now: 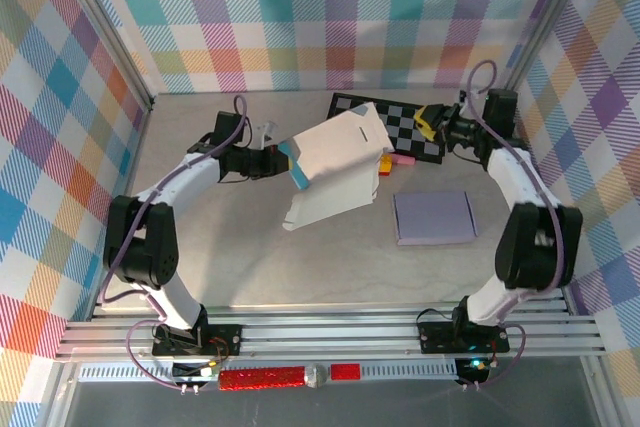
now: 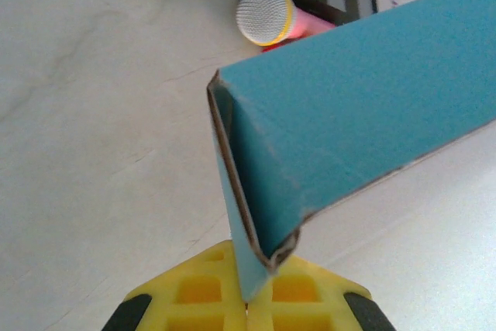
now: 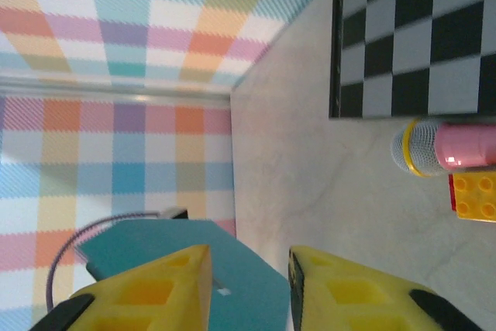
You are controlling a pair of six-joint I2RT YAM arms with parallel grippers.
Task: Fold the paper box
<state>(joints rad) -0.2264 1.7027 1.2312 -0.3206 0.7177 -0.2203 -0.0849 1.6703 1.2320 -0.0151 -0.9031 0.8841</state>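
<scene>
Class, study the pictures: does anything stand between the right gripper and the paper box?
Nothing visible does. The open right gripper faces the paper box directly, its teal side just beyond the fingers. The toy microphone and yellow brick lie on the table off to one side, out of that path.

Enclosure: three upright panels in a pastel plaid print (teal, orange, pink, purple, yellow on white): back wall, left wall, right wall. The plaid runs diagonally on the side panels and squarer on the back one.

Corners: the panels meet at silver aluminium frame posts, one at the left rear and one at the right rear.

Work surface: pale beige matt counter with faint marbled streaks.

Near edge: grooved silver aluminium rails run the full width, with a red strip mounted below them.

Light: even and diffuse, shadows soft-edged.
</scene>
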